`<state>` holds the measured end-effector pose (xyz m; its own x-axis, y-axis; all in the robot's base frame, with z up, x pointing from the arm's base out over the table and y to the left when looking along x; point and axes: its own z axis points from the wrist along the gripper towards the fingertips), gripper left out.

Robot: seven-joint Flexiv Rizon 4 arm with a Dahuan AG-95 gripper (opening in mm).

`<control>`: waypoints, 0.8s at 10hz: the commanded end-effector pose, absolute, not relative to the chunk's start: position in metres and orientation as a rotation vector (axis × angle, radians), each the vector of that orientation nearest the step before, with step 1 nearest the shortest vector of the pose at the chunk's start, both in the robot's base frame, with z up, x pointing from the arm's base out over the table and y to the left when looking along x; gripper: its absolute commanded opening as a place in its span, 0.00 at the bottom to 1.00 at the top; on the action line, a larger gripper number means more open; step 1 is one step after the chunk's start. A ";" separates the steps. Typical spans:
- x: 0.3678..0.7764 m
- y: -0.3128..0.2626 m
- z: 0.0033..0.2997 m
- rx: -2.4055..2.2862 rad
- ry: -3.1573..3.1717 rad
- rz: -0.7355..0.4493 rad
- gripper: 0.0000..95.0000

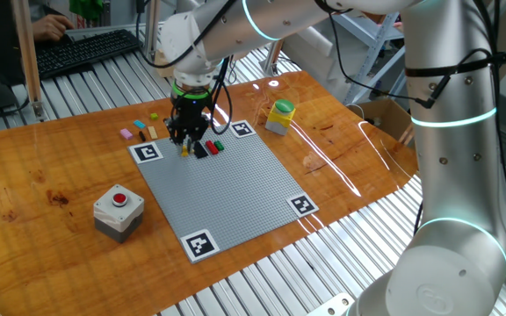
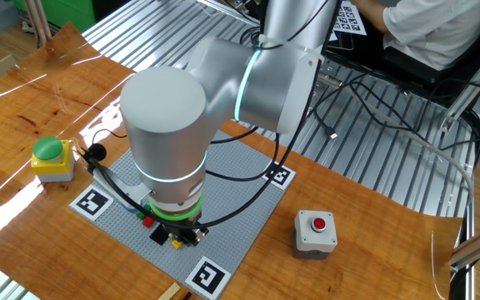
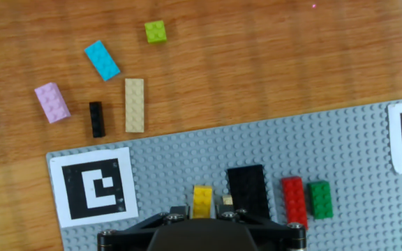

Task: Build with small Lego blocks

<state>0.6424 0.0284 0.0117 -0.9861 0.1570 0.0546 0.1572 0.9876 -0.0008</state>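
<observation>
The gripper [image 3: 202, 209], jaws slightly spread, straddles the yellow brick [image 3: 202, 200] at bottom centre: light, rigid, slick; pinch its long sides.

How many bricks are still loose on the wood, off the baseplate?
5: lime, blue, pink, black and tan, clustered beyond the baseplate corner. None seem hidden.

A glossy wooden table [image 1: 51, 167] with strong grain catches bright streaks of overhead light. It rests on a ribbed metal bench [image 1: 341, 254] of silver slats. At the far side, a black keyboard [image 1: 82, 51] lies on the slats. Black cables [image 2: 373, 92] trail across the metal surface.
</observation>
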 end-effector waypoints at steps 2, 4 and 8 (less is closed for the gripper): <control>0.642 0.028 0.010 -0.219 -3.083 -0.009 0.00; 0.642 0.028 0.010 -0.199 -3.085 -0.009 0.00; 0.642 0.029 0.011 -0.189 -3.083 -0.020 0.00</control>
